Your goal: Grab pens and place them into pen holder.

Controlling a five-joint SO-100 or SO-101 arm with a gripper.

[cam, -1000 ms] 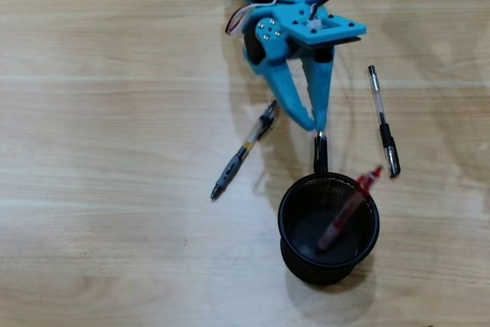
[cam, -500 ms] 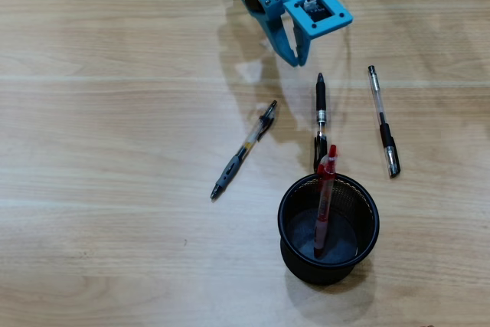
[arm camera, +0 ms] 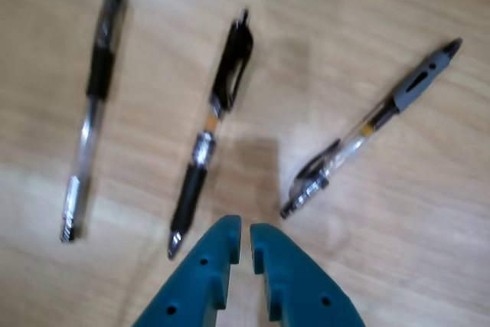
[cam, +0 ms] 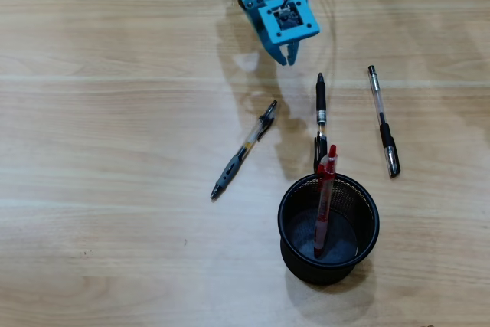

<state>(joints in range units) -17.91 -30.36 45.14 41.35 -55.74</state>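
Red pen [cam: 324,197] stands nearly upright in pen holder [cam: 288,195], clip end up

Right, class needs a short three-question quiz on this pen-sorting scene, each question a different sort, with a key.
1. True or false: the red pen stands inside the pen holder.
2. How many pens lie on the table outside the holder?
3. Which pen lies nearest the gripper in the overhead view: A) the black pen, B) the grey and yellow pen, C) the clear pen with black cap?

Key
1. True
2. Three
3. A
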